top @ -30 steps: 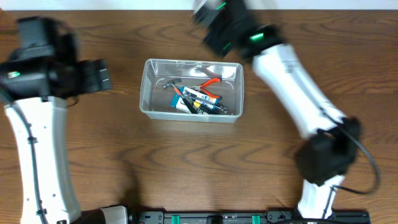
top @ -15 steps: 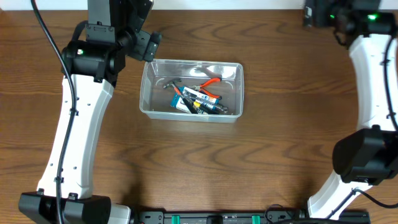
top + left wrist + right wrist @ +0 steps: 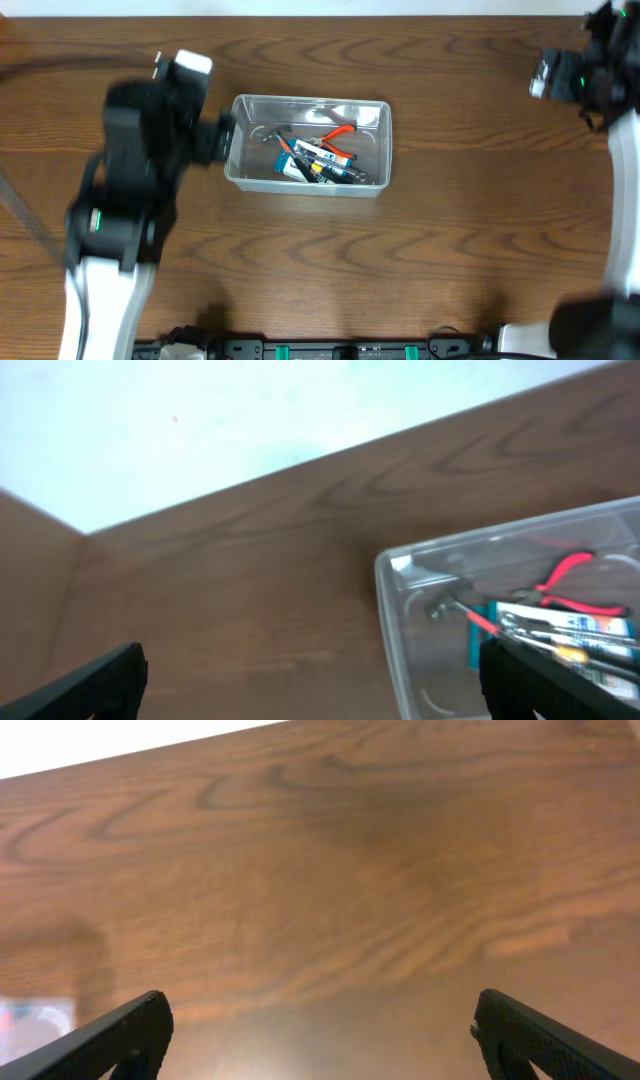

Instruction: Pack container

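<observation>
On the wooden table (image 3: 330, 260) the container (image 3: 300, 188) sits near the middle, open top up, its long axis running left to right. The left gripper (image 3: 310, 670) is the nearer, just off the tub's left short end with the tub to its right, jaws spread wide and empty. The right gripper (image 3: 320, 1020), jaws likewise apart on nothing, hangs well away by the far right corner. Hand tools (image 3: 320, 155) lie inside.
</observation>
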